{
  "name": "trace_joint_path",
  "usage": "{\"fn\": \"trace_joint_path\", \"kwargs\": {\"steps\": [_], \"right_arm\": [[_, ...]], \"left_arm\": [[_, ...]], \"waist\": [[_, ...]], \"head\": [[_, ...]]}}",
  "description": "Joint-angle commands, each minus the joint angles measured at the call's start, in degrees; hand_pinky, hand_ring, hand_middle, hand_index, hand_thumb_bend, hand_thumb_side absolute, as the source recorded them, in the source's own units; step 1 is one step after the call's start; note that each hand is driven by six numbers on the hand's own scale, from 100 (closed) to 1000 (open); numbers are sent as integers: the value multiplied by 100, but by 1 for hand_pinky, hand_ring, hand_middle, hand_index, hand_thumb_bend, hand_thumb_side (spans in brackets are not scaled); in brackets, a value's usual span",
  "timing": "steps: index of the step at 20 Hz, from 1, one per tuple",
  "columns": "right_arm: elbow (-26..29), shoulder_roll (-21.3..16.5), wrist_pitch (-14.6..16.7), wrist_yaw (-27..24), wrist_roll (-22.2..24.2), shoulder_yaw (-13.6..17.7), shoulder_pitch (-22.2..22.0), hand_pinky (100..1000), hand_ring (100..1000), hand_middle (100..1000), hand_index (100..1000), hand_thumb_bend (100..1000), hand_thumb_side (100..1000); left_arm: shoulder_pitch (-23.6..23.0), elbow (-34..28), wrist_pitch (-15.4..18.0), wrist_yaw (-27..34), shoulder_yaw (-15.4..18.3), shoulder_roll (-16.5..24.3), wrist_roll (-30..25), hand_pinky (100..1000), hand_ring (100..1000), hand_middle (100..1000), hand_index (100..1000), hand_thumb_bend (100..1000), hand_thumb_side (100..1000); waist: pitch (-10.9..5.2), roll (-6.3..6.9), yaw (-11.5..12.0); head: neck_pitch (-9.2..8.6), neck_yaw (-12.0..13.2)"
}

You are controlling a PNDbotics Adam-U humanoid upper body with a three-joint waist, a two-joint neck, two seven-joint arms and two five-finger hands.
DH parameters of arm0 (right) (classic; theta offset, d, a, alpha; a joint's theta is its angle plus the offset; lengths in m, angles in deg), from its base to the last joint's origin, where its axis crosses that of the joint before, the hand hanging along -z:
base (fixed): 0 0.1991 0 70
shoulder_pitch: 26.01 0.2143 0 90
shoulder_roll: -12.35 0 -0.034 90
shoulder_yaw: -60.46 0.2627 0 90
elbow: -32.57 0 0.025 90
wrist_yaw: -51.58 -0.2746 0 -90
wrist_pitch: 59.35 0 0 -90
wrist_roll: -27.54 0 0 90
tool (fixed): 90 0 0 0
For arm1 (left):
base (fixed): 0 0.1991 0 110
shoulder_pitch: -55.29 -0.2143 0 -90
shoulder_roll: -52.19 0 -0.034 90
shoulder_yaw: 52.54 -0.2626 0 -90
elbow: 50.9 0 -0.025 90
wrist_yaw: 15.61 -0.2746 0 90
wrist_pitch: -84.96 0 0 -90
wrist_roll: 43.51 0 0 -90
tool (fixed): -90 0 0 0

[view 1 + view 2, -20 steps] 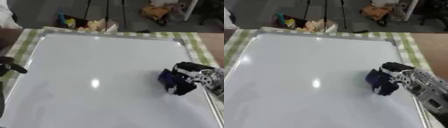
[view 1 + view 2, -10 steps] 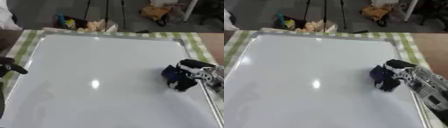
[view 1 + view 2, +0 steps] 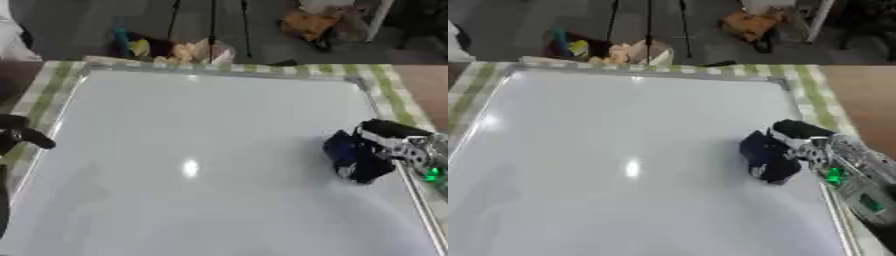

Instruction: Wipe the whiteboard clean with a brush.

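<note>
**Q:** How far along does the wiping look?

**A:** The whiteboard (image 3: pixel 192 150) fills most of the view and lies flat on a green-and-white checked cloth (image 3: pixel 398 92). No writing or marks show on its surface, only a bright glare spot near the centre. By that, the wiping seems largely done. Whether faint traces remain under the glare, or under the brush itself, cannot be told.

**Q:** Where is the brush, and who has it?

**A:** The dark blue brush (image 3: pixel 765 156) sits on the board at about 3 o'clock, just inside the right frame edge. The right hand (image 3: pixel 807 140) comes in from the right and has its fingers curled round the brush, pressing it to the surface.

**Q:** And the other hand?

**A:** The left hand (image 3: pixel 19 135) shows at 9 o'clock, by the board's left edge, apart from the brush. Only a dark part of it is visible, so I cannot tell its pose.

**Q:** Anything in the way?

**A:** Nothing lies on the board besides the brush. Beyond the far edge, at 12 o'clock, are tripod legs (image 3: pixel 213 22) and some blurred coloured clutter (image 3: pixel 171 50) on the floor, well apart from the work.
</note>
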Motion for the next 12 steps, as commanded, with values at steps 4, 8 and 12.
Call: {"fn": "trace_joint_path", "kwargs": {"steps": [4,8,12], "right_arm": [[76,-153,-872,-78,886,16,12,686,717,550,217,100,354],[44,-151,-841,-11,913,1,10,663,590,547,209,100,351],[38,-145,-809,58,937,-13,9,627,523,544,204,100,352]], "left_arm": [[74,-103,3,2,-47,39,-35,457,908,799,622,100,972],[68,-103,0,5,-41,40,-40,457,908,799,622,100,973],[73,-103,4,10,-44,40,-52,457,909,800,622,100,973]], "waist": [[-108,3,-5],[-99,1,-1],[-94,4,-7]], "head": [[-76,-2],[-79,-2],[-81,1]]}}
